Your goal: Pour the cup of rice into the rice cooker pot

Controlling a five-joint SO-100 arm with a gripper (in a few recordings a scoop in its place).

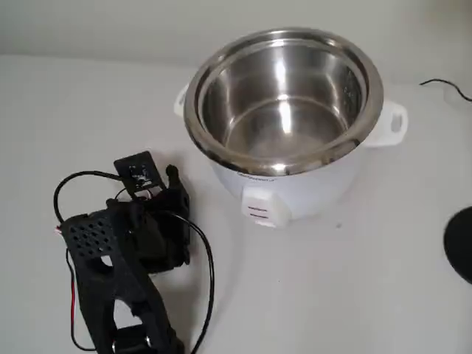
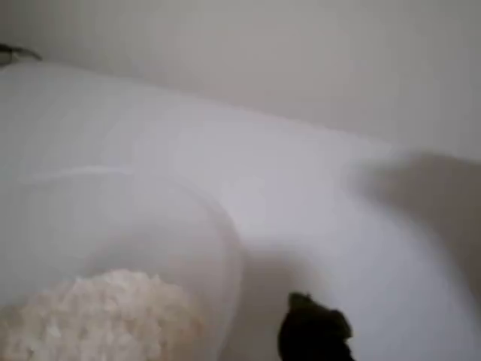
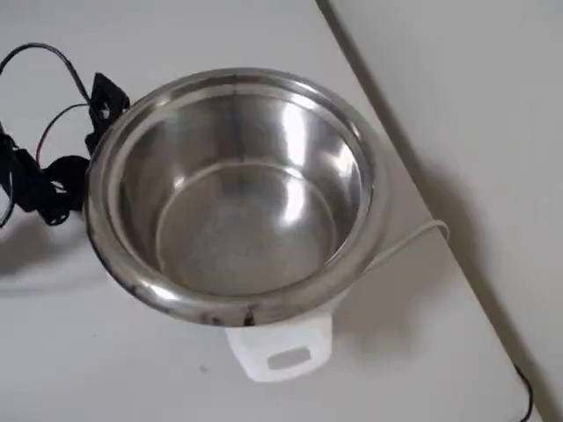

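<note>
The rice cooker pot [image 1: 193, 110] is a shiny steel bowl in a white cooker body [image 1: 310, 188], and its inside is bare in the fixed and overhead views [image 3: 101, 246]. In the wrist view the cup of rice [image 2: 218, 248], translucent and whitish, stands at the lower left with white rice [image 2: 105, 316] heaped inside. One black fingertip [image 2: 312, 331] sits just right of the cup wall with a shadowed gap between them; the other finger is hidden. My gripper [image 1: 173, 181] is low on the table, left of the cooker, and my black arm covers the cup there.
A dark round object [image 1: 461, 243] lies at the right edge and a black cable [image 1: 446, 87] trails to the right of the cooker. The cooker's white cord [image 3: 413, 237] runs toward the table edge [image 3: 387, 132]. My arm's wires [image 3: 35, 61] loop left of the pot.
</note>
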